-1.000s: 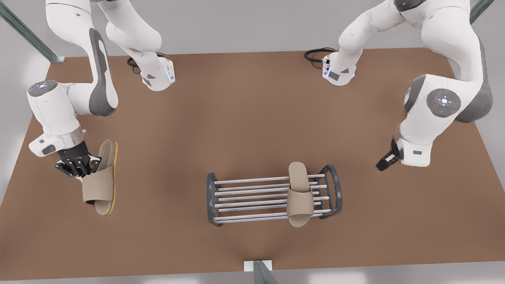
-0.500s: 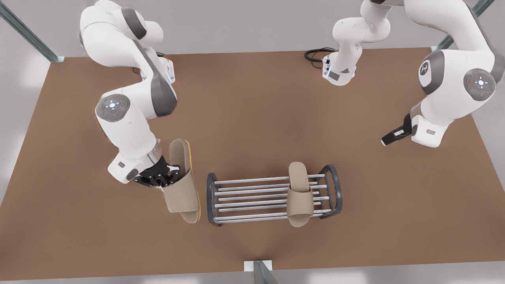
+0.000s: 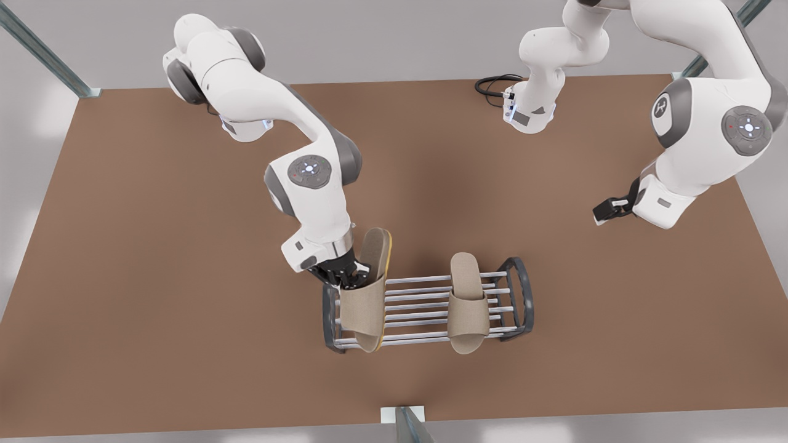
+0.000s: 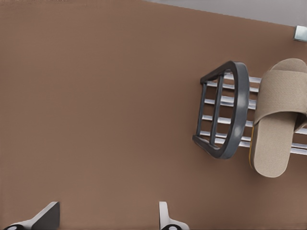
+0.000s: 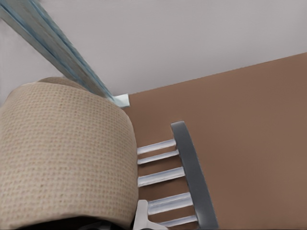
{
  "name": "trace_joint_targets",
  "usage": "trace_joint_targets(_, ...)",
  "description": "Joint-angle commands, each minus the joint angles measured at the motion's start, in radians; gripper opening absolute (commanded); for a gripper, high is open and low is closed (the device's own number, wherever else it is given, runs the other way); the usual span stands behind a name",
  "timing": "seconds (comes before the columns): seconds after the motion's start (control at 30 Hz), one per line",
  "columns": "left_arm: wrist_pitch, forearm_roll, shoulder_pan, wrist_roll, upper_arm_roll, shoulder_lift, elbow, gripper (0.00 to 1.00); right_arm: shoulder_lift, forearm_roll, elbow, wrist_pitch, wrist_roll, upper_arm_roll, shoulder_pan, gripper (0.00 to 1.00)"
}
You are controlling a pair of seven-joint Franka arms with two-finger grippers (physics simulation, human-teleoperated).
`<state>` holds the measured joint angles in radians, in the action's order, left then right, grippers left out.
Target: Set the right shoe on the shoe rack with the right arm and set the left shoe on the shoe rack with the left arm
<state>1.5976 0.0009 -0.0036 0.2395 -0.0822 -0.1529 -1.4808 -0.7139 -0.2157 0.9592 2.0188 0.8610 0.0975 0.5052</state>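
Observation:
The shoe rack (image 3: 425, 304) stands near the table's front edge. The left shoe (image 3: 468, 307), a beige slipper, lies flat across its bars toward the front view's right end; it also appears as the left shoe (image 4: 276, 129) beside the rack's dark end frame (image 4: 230, 115). My right gripper (image 3: 348, 277) is shut on the strap side of the right shoe (image 3: 368, 295), a matching slipper with a yellow sole edge. That shoe is tilted over the rack's other end, and I cannot tell whether it touches the bars. Its strap (image 5: 62, 158) looms above the bars (image 5: 158, 177). My left gripper (image 3: 606, 210) waits open, far off at the front view's right.
Black cables (image 3: 495, 83) lie by the arm base at the back. A metal post (image 3: 406, 421) stands at the table's front edge, just before the rack. Slanted metal struts (image 3: 43, 52) cross the back corners. Bare brown table (image 3: 154, 277) lies on both sides of the rack.
My right arm carried the right shoe from the front view's far left across to the rack's near end. My left arm drew back from the rack and has stayed nearly still since.

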Motion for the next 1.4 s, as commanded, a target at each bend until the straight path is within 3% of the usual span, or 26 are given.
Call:
trace_joint_targets(0.0,0.001,0.004,-0.003,-0.166,-0.001,0.001,0.000,1.00,-0.018,-0.007,0.000,0.135,0.440,-0.001,0.001,0.21)
trace_joint_targets(0.1,0.001,0.002,-0.003,-0.164,-0.001,0.000,0.000,1.00,-0.058,-0.010,0.007,0.273,0.317,-0.009,0.001,0.21)
trace_joint_targets(0.27,-0.013,-0.002,-0.035,-0.100,-0.001,0.010,0.000,1.00,-0.093,-0.010,0.001,0.331,0.320,-0.025,0.058,0.21)
trace_joint_targets(0.8,-0.036,0.001,-0.055,-0.006,-0.007,-0.071,0.105,1.00,-0.131,-0.050,0.030,0.351,0.027,-0.045,0.068,0.21)
trace_joint_targets(1.0,-0.036,0.002,-0.052,-0.008,-0.005,-0.079,0.111,1.00,-0.061,-0.099,0.216,0.344,-0.089,-0.036,0.079,0.21)
trace_joint_targets(1.2,-0.035,0.002,-0.055,-0.006,-0.005,-0.079,0.111,1.00,-0.070,-0.122,0.225,0.353,-0.083,-0.035,0.079,0.21)
trace_joint_targets(1.23,-0.036,0.002,-0.055,-0.008,-0.004,-0.079,0.111,1.00,-0.070,-0.120,0.225,0.351,-0.083,-0.035,0.079,0.43)
trace_joint_targets(1.27,-0.035,0.002,-0.053,-0.006,-0.004,-0.080,0.111,1.00,-0.070,-0.122,0.227,0.351,-0.083,-0.036,0.081,0.93)
trace_joint_targets(1.3,-0.033,0.002,-0.055,-0.006,-0.005,-0.080,0.111,1.00,-0.070,-0.152,0.251,0.354,-0.079,-0.036,0.090,1.00)
trace_joint_targets(1.37,-0.016,0.002,-0.055,-0.008,-0.005,-0.082,0.111,1.00,-0.068,-0.229,0.262,0.353,-0.071,-0.036,0.108,1.00)
